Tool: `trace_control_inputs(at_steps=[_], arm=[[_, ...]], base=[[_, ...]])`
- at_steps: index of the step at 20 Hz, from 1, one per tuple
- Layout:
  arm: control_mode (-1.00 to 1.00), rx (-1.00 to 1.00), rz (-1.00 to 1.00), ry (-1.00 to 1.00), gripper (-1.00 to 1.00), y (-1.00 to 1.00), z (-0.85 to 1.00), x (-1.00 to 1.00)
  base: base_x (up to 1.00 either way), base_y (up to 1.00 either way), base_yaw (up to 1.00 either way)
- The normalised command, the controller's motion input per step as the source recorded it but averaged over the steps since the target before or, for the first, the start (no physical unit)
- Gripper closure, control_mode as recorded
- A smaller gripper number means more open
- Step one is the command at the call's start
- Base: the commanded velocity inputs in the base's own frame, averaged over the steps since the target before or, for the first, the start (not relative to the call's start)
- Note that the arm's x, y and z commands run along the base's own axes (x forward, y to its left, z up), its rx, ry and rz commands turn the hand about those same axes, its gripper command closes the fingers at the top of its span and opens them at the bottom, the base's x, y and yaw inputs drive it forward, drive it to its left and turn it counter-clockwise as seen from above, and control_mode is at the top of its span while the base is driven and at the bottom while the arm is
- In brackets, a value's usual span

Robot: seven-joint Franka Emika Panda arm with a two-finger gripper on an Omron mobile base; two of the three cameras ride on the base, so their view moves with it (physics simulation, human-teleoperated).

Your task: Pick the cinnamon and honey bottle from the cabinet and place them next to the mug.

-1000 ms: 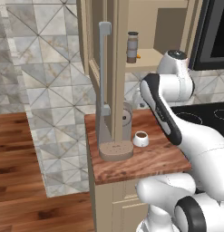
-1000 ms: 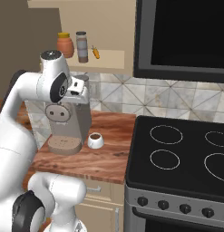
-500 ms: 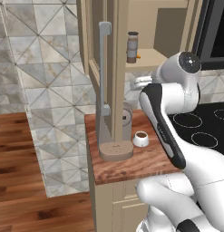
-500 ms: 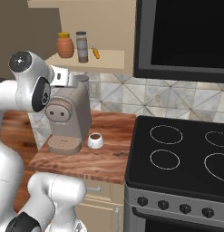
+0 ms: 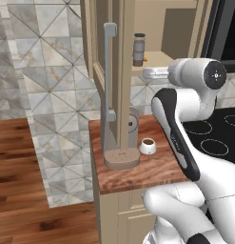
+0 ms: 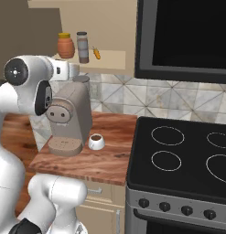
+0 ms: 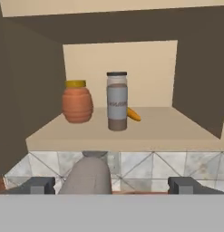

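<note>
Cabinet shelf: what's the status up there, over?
Gripper open, empty, facing the cabinet. Cinnamon and honey bottle upright on the shelf, apart. Orange pointed thing behind the cinnamon; approach looks clear.

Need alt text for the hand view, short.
Open cabinet shelf seen head-on: honey bottle at left, cinnamon upright beside it, a thin orange thing lying behind. The gripper fingertips stand wide apart at the bottom, holding nothing.

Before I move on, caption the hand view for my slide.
Open jaws face the cabinet shelf: honey bottle left, cinnamon beside it, both upright.
</note>
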Motion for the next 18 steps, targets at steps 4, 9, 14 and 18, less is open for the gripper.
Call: trace_control_inputs(at_steps=[4, 9, 14, 18], arm=[[-1.00, 0.14, -0.01, -0.09, -1.00, -0.24, 0.70, 0.02], [-1.00, 0.13, -0.02, -0.02, -1.00, -0.19, 0.65, 0.22], [-1.00, 0.03, -0.01, 0.22, -1.00, -0.04, 0.37, 0.30], [-1.00, -0.03, -0.04, 0.43, -1.00, 0.01, 0.02, 0.37]], base=[[0.00, 0.00, 0.00], [0.00, 0.00, 0.00], [0.00, 0.00, 0.00], [0.00, 0.00, 0.00]])
